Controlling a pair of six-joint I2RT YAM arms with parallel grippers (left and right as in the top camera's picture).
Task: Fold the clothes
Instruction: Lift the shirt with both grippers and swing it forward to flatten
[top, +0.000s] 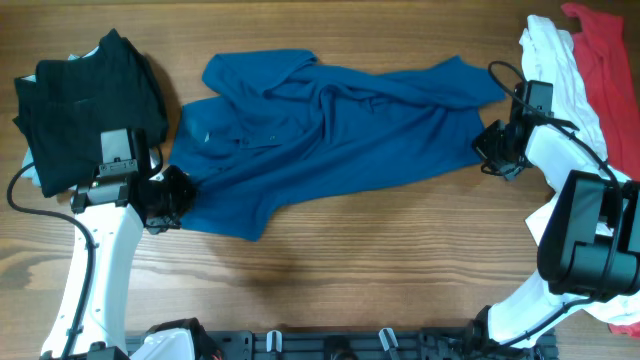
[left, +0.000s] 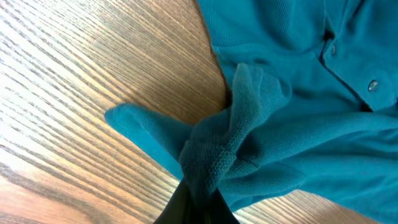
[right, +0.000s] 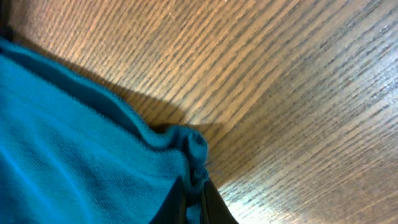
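Observation:
A large royal-blue shirt (top: 330, 135) lies crumpled across the middle of the wooden table. My left gripper (top: 165, 198) is shut on a bunched fold at the shirt's lower left edge; the left wrist view shows the pinched cloth (left: 224, 149) and shirt buttons. My right gripper (top: 493, 148) is shut on the shirt's right edge, and the pinched hem (right: 193, 149) shows between the fingers (right: 194, 202) in the right wrist view.
A folded black garment (top: 85, 95) lies at the back left, over a pale-blue one. A white garment (top: 560, 70) and a red one (top: 608, 60) lie piled at the back right. Bare wood (top: 350, 270) stretches along the front.

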